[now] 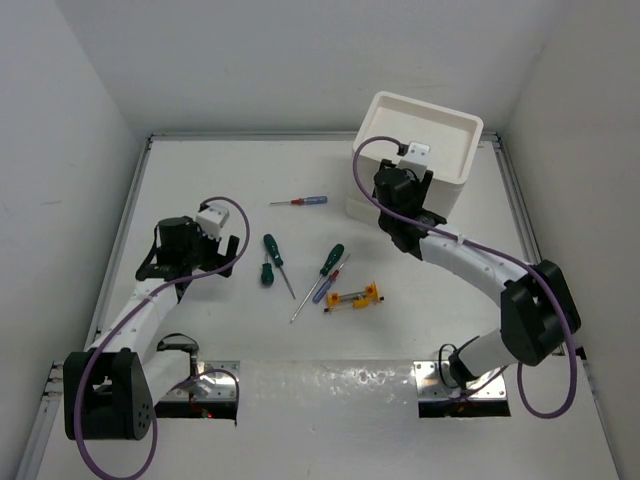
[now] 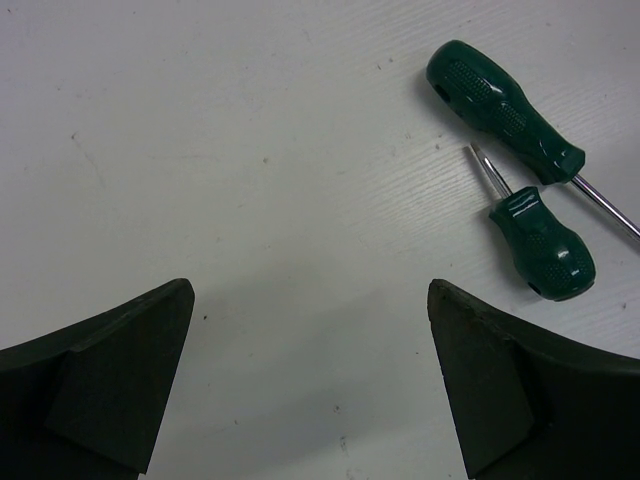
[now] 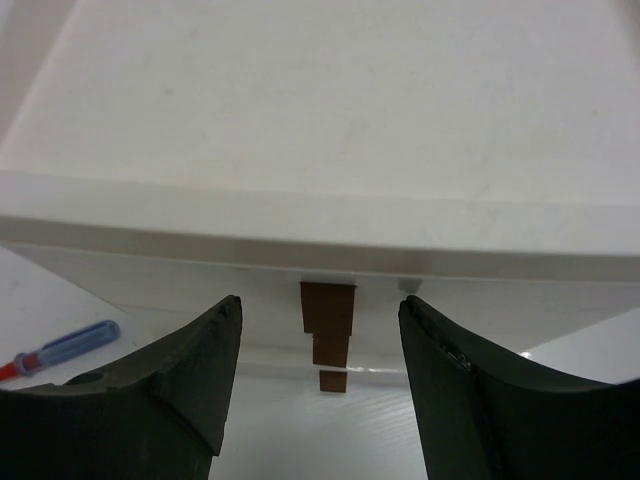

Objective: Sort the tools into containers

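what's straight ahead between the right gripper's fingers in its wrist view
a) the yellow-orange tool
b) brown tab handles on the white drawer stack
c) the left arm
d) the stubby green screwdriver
B: the right wrist view shows the right gripper with its jaws apart and nothing between them, framing the brown tab handles on the front of the white drawer stack.

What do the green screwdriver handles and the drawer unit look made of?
Green screwdriver handles: glossy moulded plastic, judging by highlights and stippled grip. Drawer unit: matte white plastic, probably, smooth and uniform. Its tab handles: brown, material unclear.
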`<control>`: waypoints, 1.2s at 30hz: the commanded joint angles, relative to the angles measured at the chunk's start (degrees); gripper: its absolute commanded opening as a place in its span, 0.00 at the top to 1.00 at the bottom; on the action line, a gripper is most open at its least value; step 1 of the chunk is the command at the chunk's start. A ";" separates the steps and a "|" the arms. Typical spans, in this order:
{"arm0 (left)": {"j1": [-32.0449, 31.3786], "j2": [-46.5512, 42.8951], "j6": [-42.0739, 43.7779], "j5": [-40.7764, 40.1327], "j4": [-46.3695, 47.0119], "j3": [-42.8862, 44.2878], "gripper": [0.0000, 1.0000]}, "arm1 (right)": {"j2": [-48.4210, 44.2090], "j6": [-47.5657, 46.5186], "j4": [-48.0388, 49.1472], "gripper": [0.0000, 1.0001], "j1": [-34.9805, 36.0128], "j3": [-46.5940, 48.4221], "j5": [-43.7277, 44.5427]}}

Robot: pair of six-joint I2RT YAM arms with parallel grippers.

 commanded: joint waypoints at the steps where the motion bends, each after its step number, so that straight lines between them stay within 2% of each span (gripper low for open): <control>1: -0.25 -1.06 0.32 1.89 0.46 1.33 0.00 | 1.79 3.14 -3.72 0.37 0.05 2.24 3.08; 6: -0.25 -1.59 0.41 2.59 0.29 1.15 0.00 | 3.29 5.07 -4.17 0.39 -0.21 1.80 6.42; 10: -0.25 -1.85 0.50 3.12 0.29 1.24 0.00 | 3.38 5.25 -1.18 0.48 -1.09 0.04 6.77; 16: -0.25 -1.85 0.68 3.56 0.29 1.07 0.00 | 4.35 2.18 1.99 0.49 -1.18 1.09 5.46; 20: -0.25 -2.03 0.76 3.56 0.20 1.15 0.00 | 4.70 2.00 2.78 0.56 -1.18 1.45 5.45; 22: -0.25 -2.12 0.76 3.65 0.20 1.07 0.00 | 4.70 2.09 2.87 0.65 -1.09 1.36 5.98; 23: -0.25 -2.12 0.76 3.65 0.11 1.06 0.00 | 4.70 2.09 2.87 0.75 -1.18 1.45 6.25; 26: -0.25 -1.86 0.76 3.65 0.20 1.06 0.00 | 4.61 2.26 2.52 0.90 -1.18 1.36 7.04; 27: -0.16 -1.77 0.76 3.65 0.11 1.06 0.00 | 4.61 2.26 2.52 1.00 -1.18 1.18 7.04; 36: -0.25 -1.68 0.85 3.74 0.29 0.98 0.00 | 3.91 -2.30 4.80 1.00 -0.48 -0.04 6.25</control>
